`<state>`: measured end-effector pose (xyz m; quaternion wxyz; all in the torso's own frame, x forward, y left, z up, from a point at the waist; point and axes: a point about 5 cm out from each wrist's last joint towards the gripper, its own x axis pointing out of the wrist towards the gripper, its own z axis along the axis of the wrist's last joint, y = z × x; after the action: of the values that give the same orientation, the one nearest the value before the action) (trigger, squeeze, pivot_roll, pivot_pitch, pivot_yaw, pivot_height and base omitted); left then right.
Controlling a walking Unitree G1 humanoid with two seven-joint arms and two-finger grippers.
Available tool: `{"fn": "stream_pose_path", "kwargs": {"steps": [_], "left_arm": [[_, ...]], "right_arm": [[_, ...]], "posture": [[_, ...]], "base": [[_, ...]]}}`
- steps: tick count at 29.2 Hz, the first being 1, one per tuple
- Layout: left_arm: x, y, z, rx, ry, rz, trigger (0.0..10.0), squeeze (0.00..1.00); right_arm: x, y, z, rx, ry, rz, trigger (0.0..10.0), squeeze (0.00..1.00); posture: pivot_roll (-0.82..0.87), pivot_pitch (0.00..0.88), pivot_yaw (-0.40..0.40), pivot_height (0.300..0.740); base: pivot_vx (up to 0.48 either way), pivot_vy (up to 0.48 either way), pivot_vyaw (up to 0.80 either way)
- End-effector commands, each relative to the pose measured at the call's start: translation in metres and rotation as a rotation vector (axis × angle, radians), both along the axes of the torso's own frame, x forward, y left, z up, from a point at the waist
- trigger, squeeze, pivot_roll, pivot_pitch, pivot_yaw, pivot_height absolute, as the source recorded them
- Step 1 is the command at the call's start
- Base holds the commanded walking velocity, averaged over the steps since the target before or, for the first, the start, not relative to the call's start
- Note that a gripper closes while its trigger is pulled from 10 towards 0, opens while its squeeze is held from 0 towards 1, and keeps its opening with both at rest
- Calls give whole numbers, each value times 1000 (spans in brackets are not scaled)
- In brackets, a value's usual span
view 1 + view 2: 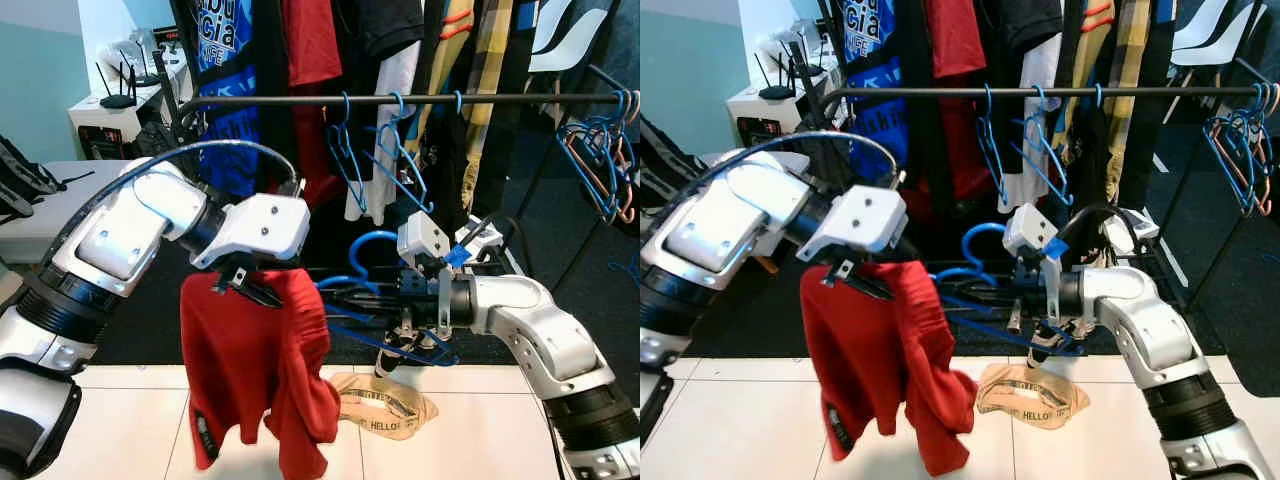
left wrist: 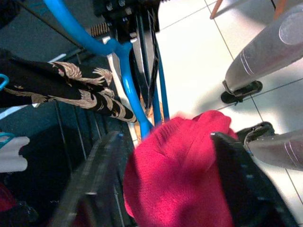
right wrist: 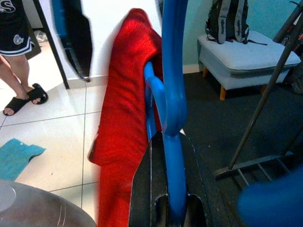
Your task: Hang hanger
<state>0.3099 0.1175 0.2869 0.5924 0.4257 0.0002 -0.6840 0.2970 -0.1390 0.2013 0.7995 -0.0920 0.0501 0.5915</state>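
A red garment (image 1: 255, 370) hangs at my left gripper (image 1: 247, 285), which is open around its top edge; in the left wrist view the cloth (image 2: 184, 175) is bunched between the two black fingers. My right gripper (image 1: 375, 302) is shut on a blue hanger (image 1: 365, 245) and holds it against the garment's right side. One end of the hanger (image 2: 128, 90) runs into the red cloth. In the right wrist view the hanger (image 3: 173, 94) stands between the fingers, with the garment (image 3: 125, 109) just beyond. The black clothes rail (image 1: 420, 99) crosses above both grippers.
Empty blue hangers (image 1: 385, 150) dangle on the rail, with more at its right end (image 1: 600, 160). Clothes hang behind. A beige cloth (image 1: 385, 405) lies on the tiles below. A person's legs (image 3: 19, 80) stand nearby. A bench with a backpack (image 3: 241, 52) is at the left.
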Motion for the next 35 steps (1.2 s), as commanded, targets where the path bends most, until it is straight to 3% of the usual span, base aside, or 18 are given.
{"fn": "stream_pose_path", "kwargs": {"steps": [1,3,7,9,14,16,18,21,23,26,27,30,31,35], "left_arm": [[3,0,8,-48,-13,17,10000,1000],[3,0,8,-48,-13,17,10000,1000],[9,12,28,-191,-26,89,10000,1000],[9,12,28,-191,-26,89,10000,1000],[16,32,37,-302,-52,207,10000,1000],[16,32,37,-302,-52,207,10000,1000],[22,46,33,-427,-41,312,10000,1000],[24,51,30,-469,-32,347,10000,1000],[27,61,23,-585,-16,419,10000,1000],[27,64,21,-623,-15,427,10000,1000],[25,67,17,-671,8,422,10000,725],[25,67,17,-671,8,422,10000,725],[22,70,13,-703,19,408,10000,0],[22,70,13,-703,19,408,10000,0]], "right_arm": [[1,1,16,64,-57,-1,0,0],[1,1,16,64,-57,-1,0,0],[1,-6,25,131,-89,-44,0,0],[1,-6,25,131,-89,-44,0,0],[0,-12,31,172,-114,-72,0,0],[0,-12,31,172,-114,-72,0,0],[-2,-17,35,191,-128,-88,0,0],[-3,-19,36,197,-132,-93,0,0],[-3,-23,41,213,-145,-111,0,0],[-3,-25,43,220,-150,-116,0,0],[-3,-29,46,225,-159,-121,0,0],[-3,-29,46,225,-159,-121,0,0],[-3,-32,50,230,-169,-126,0,0],[-3,-32,50,230,-169,-126,0,0]], "posture": [[-56,0,81,740],[-56,0,81,740],[-57,0,82,740],[-57,0,82,740],[-53,0,83,740],[-53,0,83,740],[-43,0,70,740],[-43,0,70,740],[-44,0,66,740],[-45,0,63,740],[-40,0,59,740],[-40,0,59,740],[-39,0,59,740],[-39,0,59,740]], "base": [[0,0,0],[0,0,0],[0,0,0],[0,0,0],[0,0,0],[0,0,0],[0,0,0],[0,0,0],[0,0,0],[0,0,0],[0,0,0],[0,0,0],[0,0,0],[0,0,0]]}}
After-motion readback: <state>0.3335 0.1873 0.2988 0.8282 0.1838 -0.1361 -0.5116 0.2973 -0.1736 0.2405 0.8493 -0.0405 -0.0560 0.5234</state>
